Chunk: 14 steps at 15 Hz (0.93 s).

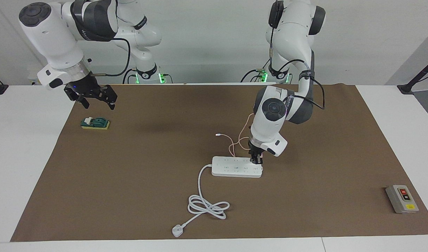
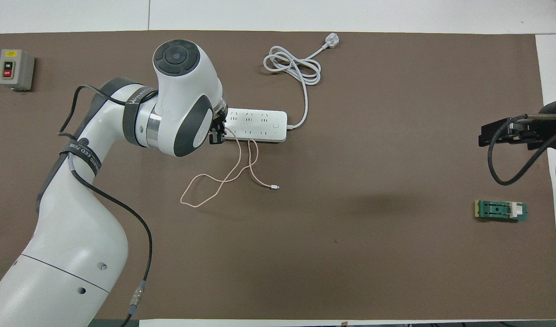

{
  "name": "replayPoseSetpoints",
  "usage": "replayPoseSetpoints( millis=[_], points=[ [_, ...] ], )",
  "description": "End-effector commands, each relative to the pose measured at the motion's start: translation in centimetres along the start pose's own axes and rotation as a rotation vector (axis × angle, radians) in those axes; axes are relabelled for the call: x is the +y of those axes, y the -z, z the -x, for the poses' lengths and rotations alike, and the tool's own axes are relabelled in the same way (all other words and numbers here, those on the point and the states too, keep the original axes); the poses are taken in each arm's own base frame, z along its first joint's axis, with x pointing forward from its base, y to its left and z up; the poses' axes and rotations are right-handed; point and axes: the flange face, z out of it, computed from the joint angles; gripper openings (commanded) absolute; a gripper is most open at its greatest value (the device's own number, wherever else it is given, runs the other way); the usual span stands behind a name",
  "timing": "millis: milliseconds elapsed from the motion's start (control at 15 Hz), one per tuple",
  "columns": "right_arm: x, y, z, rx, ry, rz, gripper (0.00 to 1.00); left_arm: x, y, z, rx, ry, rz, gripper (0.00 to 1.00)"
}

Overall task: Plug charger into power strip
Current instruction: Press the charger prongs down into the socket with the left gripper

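The white power strip (image 1: 235, 167) (image 2: 260, 122) lies flat in the middle of the brown mat. My left gripper (image 1: 256, 160) (image 2: 216, 131) stands on the strip's end toward the left arm's side, pointing down and shut on the charger. The fingers hide almost all of the charger's body. Its thin pink cable (image 1: 240, 140) (image 2: 223, 179) runs out of the fingers and loops over the mat nearer to the robots, ending in a small loose connector (image 1: 218, 134) (image 2: 274, 186). My right gripper (image 1: 91, 96) (image 2: 505, 134) waits open above the mat's edge at the right arm's end.
The strip's thick white cord coils (image 1: 207, 206) (image 2: 294, 63) farther from the robots and ends in a white plug (image 1: 177, 231) (image 2: 331, 42). A green-and-yellow block (image 1: 95, 123) (image 2: 501, 210) lies under the right gripper. A grey button box (image 1: 401, 198) (image 2: 14, 69) sits at the left arm's end.
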Motion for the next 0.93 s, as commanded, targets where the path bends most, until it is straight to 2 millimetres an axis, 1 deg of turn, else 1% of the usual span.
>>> replayPoseSetpoints(
  millis=[0, 200, 667, 867],
  points=[
    [0.3, 0.3, 0.4, 0.001, 0.000, 0.010, 1.00, -0.4, -0.8, -0.2, 0.010, 0.013, 0.014, 0.00],
    [0.3, 0.2, 0.4, -0.002, 0.000, 0.011, 1.00, -0.4, -1.0, -0.3, 0.008, 0.013, 0.021, 0.00],
    [0.3, 0.3, 0.4, 0.001, 0.000, 0.010, 1.00, -0.8, -2.2, -0.5, 0.021, 0.006, 0.028, 0.00],
    [0.3, 0.2, 0.4, -0.002, 0.000, 0.010, 1.00, -0.8, -2.1, -0.5, 0.026, 0.003, 0.033, 0.00]
  ],
)
